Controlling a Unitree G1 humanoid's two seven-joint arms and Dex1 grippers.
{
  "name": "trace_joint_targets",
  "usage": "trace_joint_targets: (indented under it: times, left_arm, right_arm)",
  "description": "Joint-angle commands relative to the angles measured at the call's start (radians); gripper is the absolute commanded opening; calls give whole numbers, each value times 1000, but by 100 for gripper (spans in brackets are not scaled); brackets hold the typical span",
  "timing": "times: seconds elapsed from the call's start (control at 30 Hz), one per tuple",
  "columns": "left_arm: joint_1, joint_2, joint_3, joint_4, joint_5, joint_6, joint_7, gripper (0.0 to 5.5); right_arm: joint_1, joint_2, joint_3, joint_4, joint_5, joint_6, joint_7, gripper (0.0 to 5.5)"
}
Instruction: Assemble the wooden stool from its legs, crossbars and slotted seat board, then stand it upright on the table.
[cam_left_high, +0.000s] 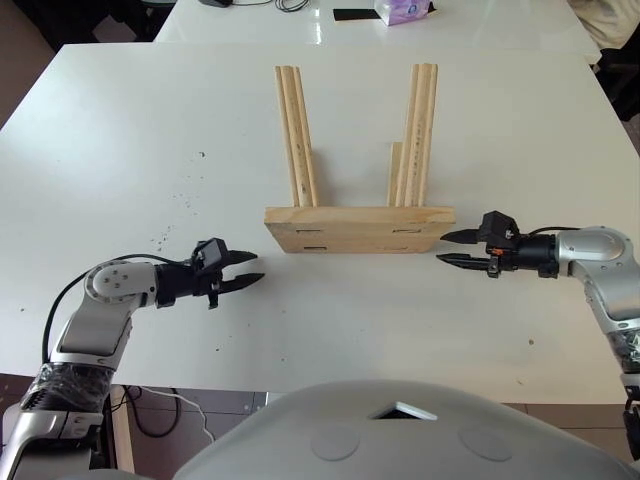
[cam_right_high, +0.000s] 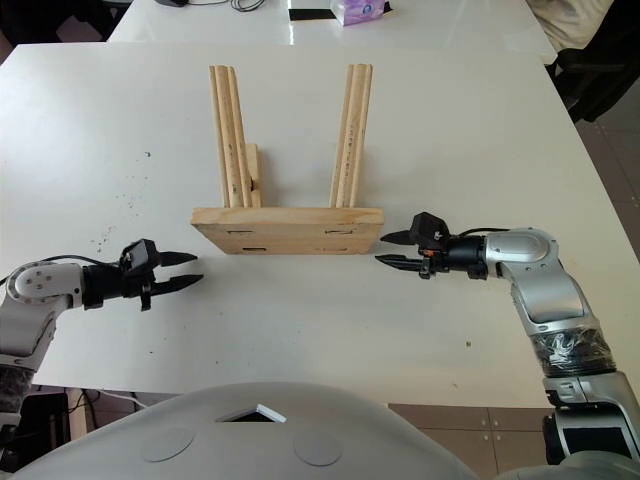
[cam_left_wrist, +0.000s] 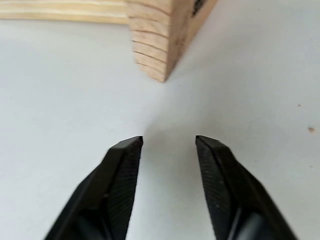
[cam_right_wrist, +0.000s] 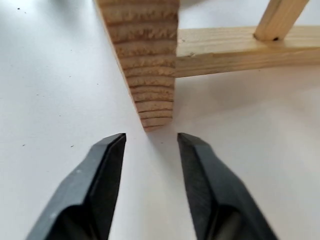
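— Since the stool (cam_left_high: 358, 190) has to end up on its feet, how does it lie from each gripper?

— It is tipped on its side in the middle of the bench (cam_left_high: 120, 150). The seat board (cam_left_high: 358, 228) stands on one long edge, its long axis running straight across in front of the robot. The legs (cam_left_high: 298, 135) lie flat, pointing away from the robot. The left gripper (cam_left_high: 258, 267) and right gripper (cam_left_high: 440, 248) flank the board, each aimed inward at one end.

— Which one is nearer?

— The right. Its fingers are spread and empty, with the board's end grain (cam_right_wrist: 150, 65) just ahead of the tips, apart from them. The left gripper is spread and empty too. It sits farther from its end, and a little closer to the robot than the board's corner (cam_left_wrist: 160, 40).

— So what does the next move depend on?

— My guess is a pinch on both ends, then a roll of the board upward so the legs swing down. The left gripper has the longer approach.

— Anything you can't make out?

— Yes. The end of a lower leg shows beside the right-hand upper leg, but how it joins the board is unclear. The lower legs are mostly hidden under the upper ones. Slots (cam_left_high: 313, 248) show on the board's near face, but I cannot tell whether the joints are fully seated.
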Motion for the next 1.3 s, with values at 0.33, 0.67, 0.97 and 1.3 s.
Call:
trace_joint_targets:
  times: [0.33, 0.67, 0.97, 1.3]
  left_arm:
    - [-213, -36, -88, 154, 49, -139, -68, 343]
    - [-358, -111, -146, 307, 57, -217, -138, 346]
    - [-364, -123, -149, 359, 65, -259, -170, 237]
    - [-347, -175, -143, 300, 0, -194, -172, 143]
  right_arm:
    - [-132, 47, 65, 98, -24, -7, 40, 319]
    - [-218, 137, 119, 222, -58, -62, 55, 302]
    - [-240, 144, 116, 279, -70, -103, 86, 170]
    - [-256, 180, 111, 273, -32, -56, 118, 150]
